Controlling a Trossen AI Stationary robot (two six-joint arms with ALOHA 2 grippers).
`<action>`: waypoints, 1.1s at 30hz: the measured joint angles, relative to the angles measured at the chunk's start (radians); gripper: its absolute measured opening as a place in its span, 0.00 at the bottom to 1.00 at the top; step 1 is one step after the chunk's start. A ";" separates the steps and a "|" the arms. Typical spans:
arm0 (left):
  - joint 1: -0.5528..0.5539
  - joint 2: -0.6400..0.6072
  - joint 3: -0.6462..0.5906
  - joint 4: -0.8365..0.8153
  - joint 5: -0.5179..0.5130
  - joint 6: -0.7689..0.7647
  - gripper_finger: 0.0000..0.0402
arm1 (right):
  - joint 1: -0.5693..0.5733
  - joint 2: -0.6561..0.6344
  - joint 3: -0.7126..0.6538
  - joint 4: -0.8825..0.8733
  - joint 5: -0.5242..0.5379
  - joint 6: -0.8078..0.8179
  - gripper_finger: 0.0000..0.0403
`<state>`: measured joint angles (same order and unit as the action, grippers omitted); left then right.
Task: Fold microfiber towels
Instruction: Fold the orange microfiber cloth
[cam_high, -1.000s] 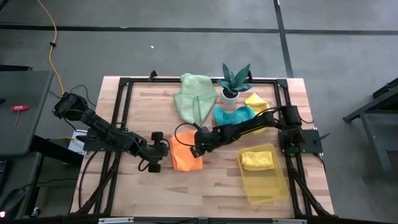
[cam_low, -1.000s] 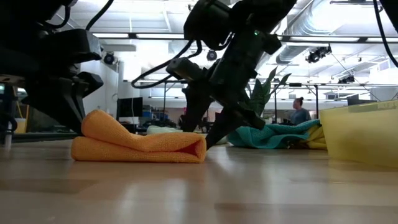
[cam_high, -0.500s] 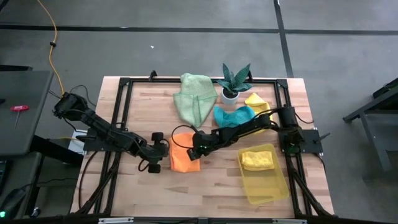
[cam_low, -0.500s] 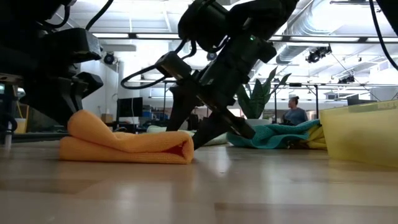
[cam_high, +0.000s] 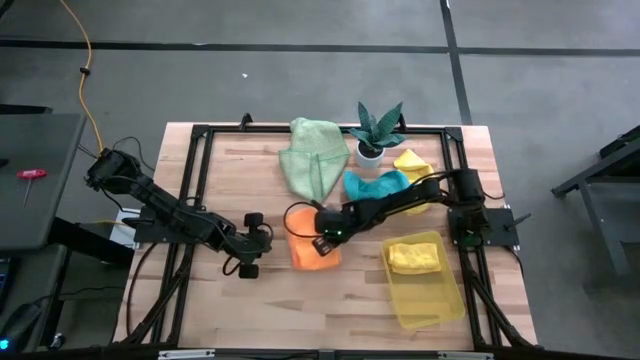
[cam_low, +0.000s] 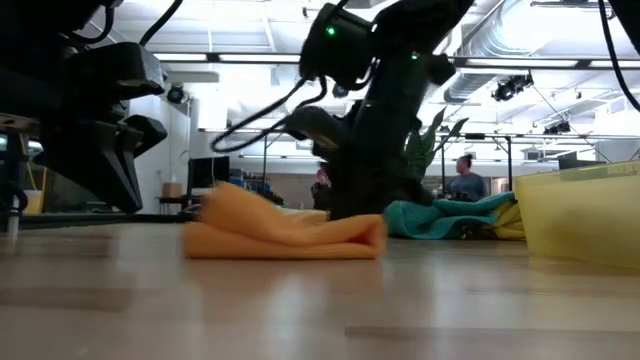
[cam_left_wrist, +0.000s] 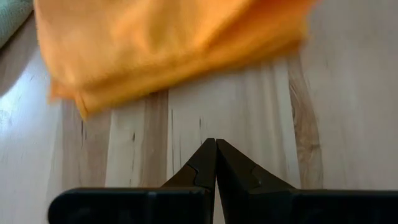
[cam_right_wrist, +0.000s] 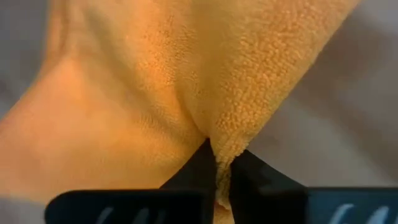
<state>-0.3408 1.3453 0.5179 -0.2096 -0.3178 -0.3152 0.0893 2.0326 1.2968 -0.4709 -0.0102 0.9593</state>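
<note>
Right gripper (cam_high: 322, 240): clamped on an edge of the orange towel (cam_high: 312, 249); in the right wrist view a fold of cloth sits pinched between the two fingers (cam_right_wrist: 198, 167).
Orange towel: folded, lying on the wooden surface (cam_high: 230, 310) directly under the right gripper; in the low view it rests flat as a layered bundle (cam_low: 285, 233) with a raised hump at one end.
Left gripper (cam_high: 250, 245): fingers pressed together on nothing, tips meeting over bare wood in the left wrist view (cam_left_wrist: 216, 163); it sits just beside the orange towel, apart from it, on the side away from the right gripper.
Green towel (cam_high: 314, 156): loosely heaped, well beyond the right gripper, toward the far edge.
Teal towel (cam_high: 375, 185): crumpled, alongside the right arm, behind its gripper.
Yellow towel (cam_high: 412, 162): beyond the teal one, partly under the right arm.
Tray (cam_high: 428, 292): well apart from the right gripper; holds a folded yellow towel (cam_high: 413, 257).
Plant (cam_high: 376, 128): between the green and yellow towels.
</note>
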 joint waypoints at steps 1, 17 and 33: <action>0.000 0.000 0.000 0.000 0.001 0.000 0.00 | -0.002 -0.007 0.000 -0.040 0.012 -0.014 0.05; 0.000 0.000 0.000 0.035 0.002 0.003 0.00 | -0.051 -0.117 -0.006 -0.280 0.020 -0.010 0.04; 0.000 0.000 0.000 0.035 0.001 0.004 0.00 | -0.051 -0.120 -0.006 -0.221 0.073 0.009 0.17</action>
<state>-0.3405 1.3449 0.5179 -0.1745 -0.3164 -0.3115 0.0387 1.9129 1.2912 -0.6916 0.0628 0.9681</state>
